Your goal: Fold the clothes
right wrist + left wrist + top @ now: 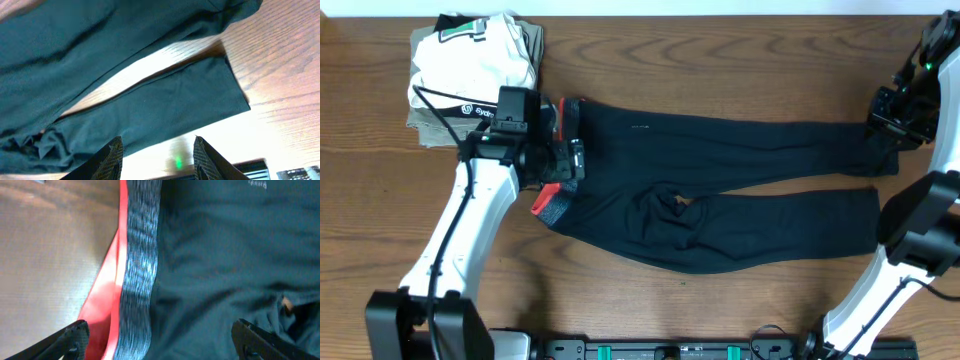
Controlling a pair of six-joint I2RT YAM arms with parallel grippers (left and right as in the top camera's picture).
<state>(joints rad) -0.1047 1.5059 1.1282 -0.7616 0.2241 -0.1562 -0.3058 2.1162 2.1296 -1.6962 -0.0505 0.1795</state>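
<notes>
The clothes, a pair of black long-legged pants (720,180), lie flat across the table with the waist at the left and both legs running right. The grey waistband (142,255) and its red lining (107,290) run down the left part of the left wrist view. My left gripper (568,148) hovers over the waist, and its jaws (160,340) are wide open and straddle the band. My right gripper (892,125) is raised above the far leg's end. Its jaws (157,152) are open, with nothing between the fingertips (112,155). The near leg's cuff (235,85) lies below.
A stack of folded garments, white on olive (470,60), sits at the back left, just beyond the waistband. The wooden table (720,50) shows bare behind and in front of the pants. The arms' base rail (680,350) runs along the front edge.
</notes>
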